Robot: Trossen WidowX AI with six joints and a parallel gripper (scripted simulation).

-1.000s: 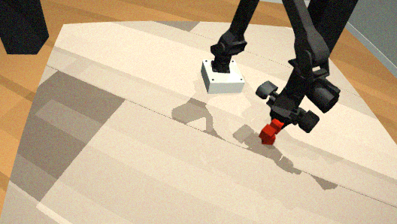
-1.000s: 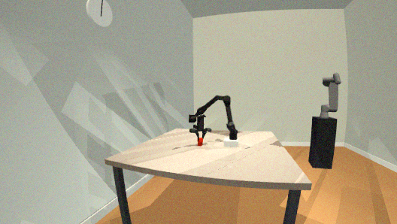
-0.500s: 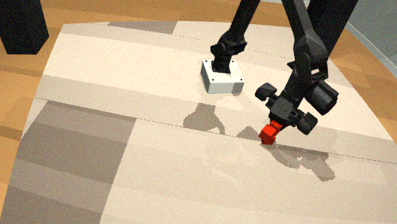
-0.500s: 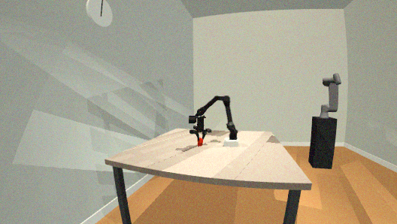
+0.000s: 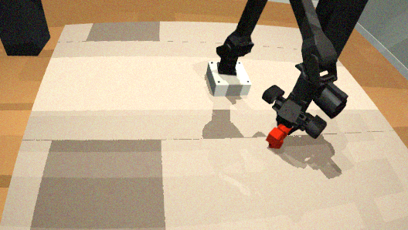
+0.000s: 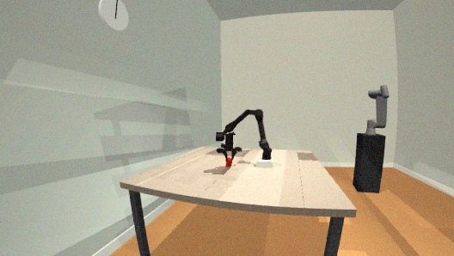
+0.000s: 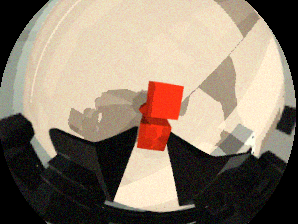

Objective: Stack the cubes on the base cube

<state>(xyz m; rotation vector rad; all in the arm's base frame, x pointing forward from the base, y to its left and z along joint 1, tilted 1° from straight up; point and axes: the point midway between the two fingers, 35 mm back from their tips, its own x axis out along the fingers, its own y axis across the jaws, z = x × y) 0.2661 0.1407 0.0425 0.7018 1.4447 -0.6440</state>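
Three red cubes show. The lower red cube [image 5: 274, 140] [image 7: 165, 98] rests on the table. One upper red cube [image 5: 285, 130] [image 7: 152, 135] sits tilted on its upper corner, offset toward the arm, and lies between my fingers. In the exterior view the three cubes [image 6: 229, 162] merge into one red spot. My gripper [image 5: 287, 126] [image 6: 229, 157] [image 7: 152, 132] points down at the cubes, its fingers parted slightly wider than that upper cube. I cannot tell whether the fingers still touch it.
The arm's white mounting block [image 5: 229, 82] [image 6: 264, 163] stands behind and left of the cubes. A dark pedestal [image 5: 23, 25] [image 6: 368, 162] with a second grey arm stands off the table. The table's edge lies far from the cubes.
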